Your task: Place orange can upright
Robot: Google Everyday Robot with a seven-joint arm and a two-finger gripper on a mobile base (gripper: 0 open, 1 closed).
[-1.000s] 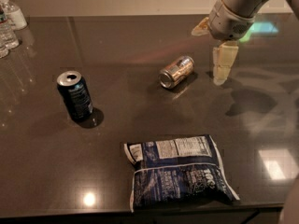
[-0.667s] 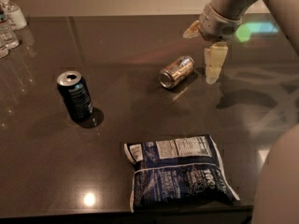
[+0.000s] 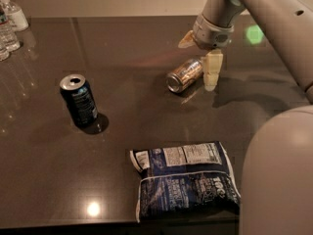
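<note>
The orange can (image 3: 184, 75) lies on its side on the dark table (image 3: 146, 111), right of centre, with its silver top facing front-left. My gripper (image 3: 196, 65) hangs just over the can's far right end and is open. One cream finger (image 3: 212, 70) is down beside the can's right end. The other finger (image 3: 186, 39) is behind the can. The fingers do not hold the can.
A dark blue can (image 3: 78, 100) stands upright at the left. A blue chip bag (image 3: 185, 178) lies flat near the front edge. Clear water bottles (image 3: 10, 23) stand at the far left corner. My arm and base (image 3: 276, 170) fill the right side.
My arm has moved left and forward, bringing the gripper from the right of the can to over its right end. The can, blue can and bag have not moved.
</note>
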